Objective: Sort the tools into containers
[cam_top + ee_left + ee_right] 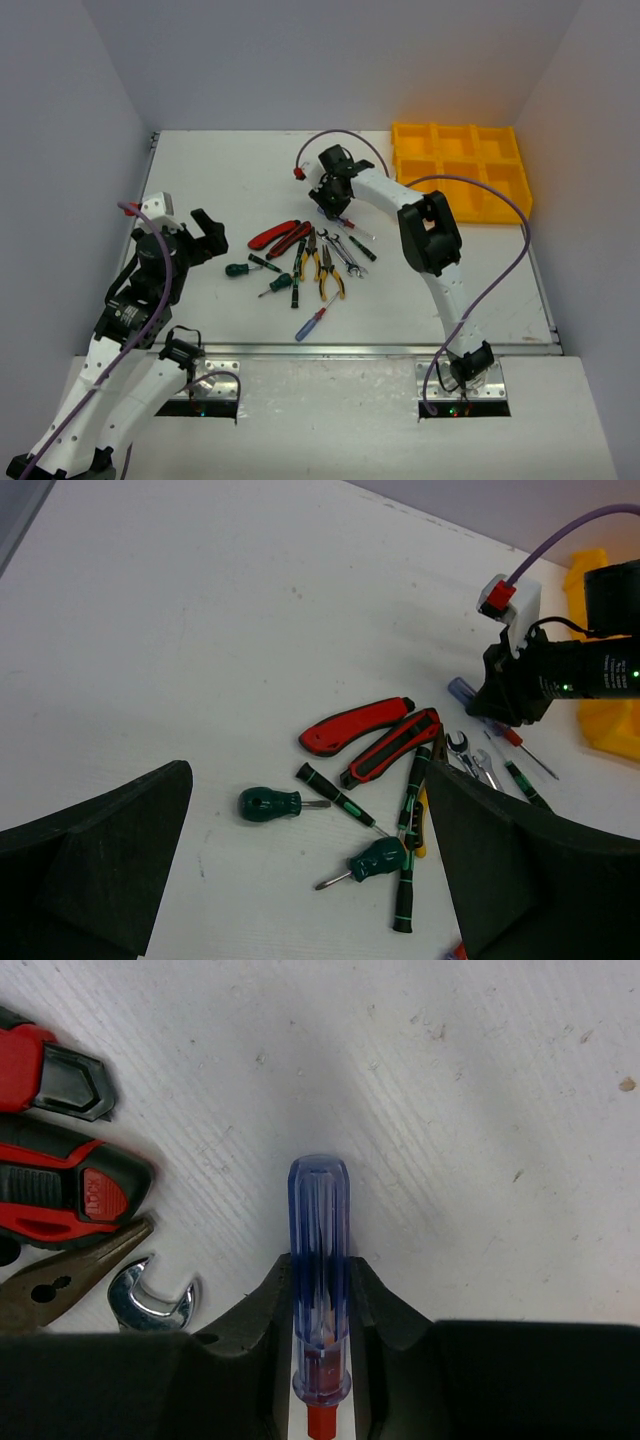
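Right gripper [318,1278] first: we'd call the jaws narrow. Its two black fingers [255,1315] sit snug against both sides of the blue-handled screwdriver [319,1230], so we read it as a grip on the handle. The screwdriver looks like it's lying flat on the white table [220,170], not lifted.

The handle is see-through blue plastic with a rounded butt pointing away from the wrist camera. There's a red bit showing at the end nearest the wrist. It's at the far edge of the tool pile, near the middle of the table.

Just left of it in the wrist view we've got a silver open-ended wrench [152,1300], the nose of some pliers [75,1278] and two red-and-black cutters [70,1190].

Left gripper [210,237] is as wide open as it gets, holding nothing, touching nothing. It hangs over the left side of the table, well apart from the pile. Its camera looks down at a stubby green screwdriver [270,803], a second one [377,858] and a couple of slim black-green ones [335,792].

The yellow tray [480,215] sits in the far right corner, to the right of the right gripper.
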You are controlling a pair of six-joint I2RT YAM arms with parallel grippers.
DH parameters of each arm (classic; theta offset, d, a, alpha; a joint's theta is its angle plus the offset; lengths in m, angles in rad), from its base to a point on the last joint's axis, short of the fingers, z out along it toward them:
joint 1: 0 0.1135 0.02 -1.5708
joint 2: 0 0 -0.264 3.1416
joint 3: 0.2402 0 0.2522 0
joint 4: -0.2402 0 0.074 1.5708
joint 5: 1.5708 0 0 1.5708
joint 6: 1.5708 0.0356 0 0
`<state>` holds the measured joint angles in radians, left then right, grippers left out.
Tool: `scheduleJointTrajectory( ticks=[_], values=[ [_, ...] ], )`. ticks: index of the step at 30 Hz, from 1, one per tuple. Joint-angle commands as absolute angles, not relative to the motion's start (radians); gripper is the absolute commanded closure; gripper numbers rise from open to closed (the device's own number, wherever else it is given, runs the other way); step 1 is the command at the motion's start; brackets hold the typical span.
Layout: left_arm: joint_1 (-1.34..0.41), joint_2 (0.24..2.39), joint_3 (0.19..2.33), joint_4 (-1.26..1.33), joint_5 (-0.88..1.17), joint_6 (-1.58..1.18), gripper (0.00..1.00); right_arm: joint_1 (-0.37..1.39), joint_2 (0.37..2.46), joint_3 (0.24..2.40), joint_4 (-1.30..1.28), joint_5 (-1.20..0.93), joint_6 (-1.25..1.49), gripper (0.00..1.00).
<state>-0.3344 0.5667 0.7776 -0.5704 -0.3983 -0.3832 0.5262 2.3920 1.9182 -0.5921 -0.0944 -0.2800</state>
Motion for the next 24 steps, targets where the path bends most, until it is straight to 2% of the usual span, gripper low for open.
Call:
scheduleJointTrajectory(
  ticks=[1, 9, 14, 16, 20, 24],
  values=[
    [-0.342, 0.564, 0.778, -0.526, -0.384, -0.380, 0.00, 0.529, 2.336, 1.937, -0.510, -0.012, -0.280, 1.00],
    [-0.344, 0.566, 0.778, -0.526, -0.383, -0.380, 0.00, 0.519, 2.199, 2.012, -0.477, 0.151, -0.255, 1.00],
    [-0.342, 0.561, 0.778, -0.526, -0.383, -0.380, 0.00, 0.421, 2.139, 2.062, -0.432, 0.170, -0.104, 1.00],
    [-0.342, 0.560, 0.776, -0.526, -0.382, -0.380, 0.00, 0.352, 2.112, 2.049, -0.343, 0.127, 0.051, 1.00],
    [-0.342, 0.557, 0.776, -0.525, -0.377, -0.380, 0.00, 0.235, 2.095, 2.010, -0.142, 0.101, 0.185, 1.00],
    [-0.342, 0.559, 0.775, -0.522, -0.373, -0.379, 0.00, 0.190, 2.174, 2.056, 0.065, 0.284, 0.159, 1.00]
  ],
)
